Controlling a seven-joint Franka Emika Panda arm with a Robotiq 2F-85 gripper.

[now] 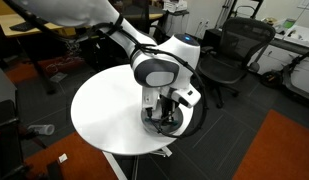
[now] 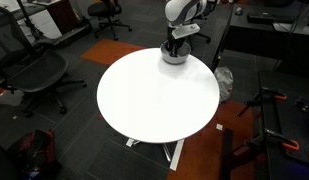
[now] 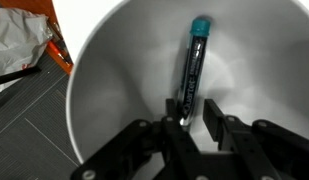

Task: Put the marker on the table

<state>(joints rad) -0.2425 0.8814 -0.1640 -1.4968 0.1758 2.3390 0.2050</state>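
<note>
**Wrist view.** The marker (image 3: 193,62), a thin dark stick with a teal-blue cap, lies inside the round grey bowl (image 3: 114,90) on its smooth, glossy inner wall. Its long axis runs nearly straight up the picture with a slight lean. The capped end points away from the camera toward the bowl's far wall, and the other end is hidden under the gripper. The black Robotiq gripper (image 3: 192,112) enters at the near side of the bowl. Its two matte black fingers (image 3: 211,120) stand partly apart, with a gap wider than the marker. The marker's dark body reaches into that gap, close against one finger. Whether it touches that finger cannot be told, and nothing is clamped. Outside the bowl's rim lie a crumpled white plastic bag (image 3: 16,40), an orange edge (image 3: 60,45) and grey carpet tiles (image 3: 34,130).

**Exterior views.** In an exterior view the white robot arm (image 1: 154,70) bends down over the bowl (image 1: 151,126), and the gripper (image 1: 166,112) reaches into it. The bowl stands on the round white table (image 1: 99,110), near its edge. The marker is too small to make out. In an exterior view the bowl (image 2: 167,60) again sits at the rim of the smooth table (image 2: 154,100), with the gripper (image 2: 175,46) directly above the bowl. The finger spread cannot be read here.
</note>
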